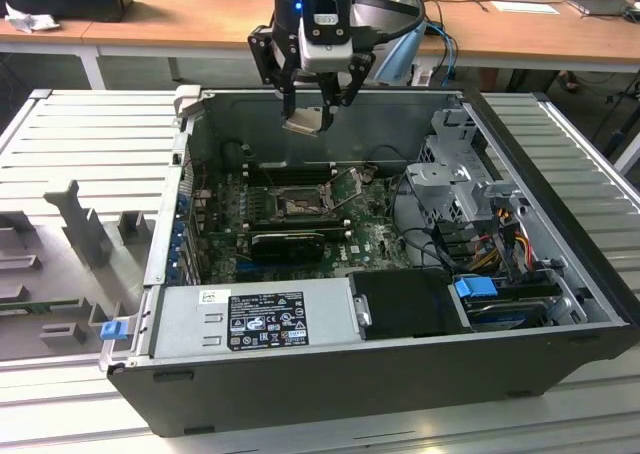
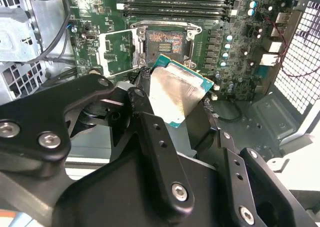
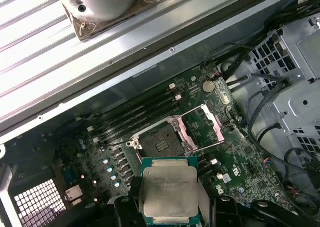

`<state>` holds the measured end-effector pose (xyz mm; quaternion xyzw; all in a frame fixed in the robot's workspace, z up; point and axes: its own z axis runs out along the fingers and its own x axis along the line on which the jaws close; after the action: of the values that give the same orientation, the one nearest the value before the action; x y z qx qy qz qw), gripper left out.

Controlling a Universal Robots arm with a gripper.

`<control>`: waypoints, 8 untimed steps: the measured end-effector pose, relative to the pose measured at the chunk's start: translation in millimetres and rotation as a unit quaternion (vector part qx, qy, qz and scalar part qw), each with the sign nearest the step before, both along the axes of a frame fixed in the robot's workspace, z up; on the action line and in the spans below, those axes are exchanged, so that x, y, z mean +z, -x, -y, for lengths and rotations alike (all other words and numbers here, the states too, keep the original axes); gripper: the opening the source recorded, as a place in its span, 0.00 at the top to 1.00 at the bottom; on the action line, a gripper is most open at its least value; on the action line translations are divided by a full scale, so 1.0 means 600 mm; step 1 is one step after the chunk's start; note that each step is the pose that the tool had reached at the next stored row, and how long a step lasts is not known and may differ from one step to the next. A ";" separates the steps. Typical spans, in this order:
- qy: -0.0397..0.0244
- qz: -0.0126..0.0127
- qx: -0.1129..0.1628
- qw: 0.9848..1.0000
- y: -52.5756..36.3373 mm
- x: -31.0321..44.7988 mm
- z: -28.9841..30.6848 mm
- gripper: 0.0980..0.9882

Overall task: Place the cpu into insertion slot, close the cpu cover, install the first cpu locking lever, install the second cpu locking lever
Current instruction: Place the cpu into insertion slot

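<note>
Cpu [image 1: 305, 124] is clamped between the gripper [image 1: 318, 109] fingers, up in the air over the open computer case [image 1: 330, 394], close to the case's far wall in the exterior view. It sits tilted in the grip there, not flat. In both wrist views the chip is pinched on two opposite edges: silvery lid facing out in the first wrist view [image 3: 170, 189], green edge showing around the metal in the second wrist view [image 2: 180, 94]. One black finger [image 3: 127, 207] sits on each side of it, so the grip is closed firmly on the chip.

Insertion slot [image 1: 298, 206] is below on the green motherboard [image 1: 375, 239], well apart from the chip. It is empty, with the pin field exposed [image 3: 159, 142] [image 2: 167, 42]. Cpu cover [image 1: 348, 186] is swung open, standing up just beside the socket on the exterior view's right. Its big central cut-out is plain in the first wrist view [image 3: 202, 129] and in the second [image 2: 117, 49].

Long black memory slots [image 3: 135, 119] run just beside the socket, on its far side in the exterior view. Grey power supply [image 1: 255, 319] with a label lies along the near side of the case. Drive cage [image 1: 450, 174] and a bundle of cables [image 1: 500, 229] are on the exterior view's right. The case lies on a grey slatted table [image 1: 80, 134]; wooden desks [image 1: 180, 14] are behind.
</note>
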<state>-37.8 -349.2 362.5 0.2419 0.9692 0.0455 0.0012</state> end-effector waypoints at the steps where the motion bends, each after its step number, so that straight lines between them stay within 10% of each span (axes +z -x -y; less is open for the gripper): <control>1: 0.000 0.000 -0.003 1.000 0.000 0.000 0.0000 0.52; 8: 0.000 0.000 -0.035 0.999 0.000 -0.001 0.0000 0.52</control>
<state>-37.8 -349.2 361.9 0.2752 0.9603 0.0453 0.0028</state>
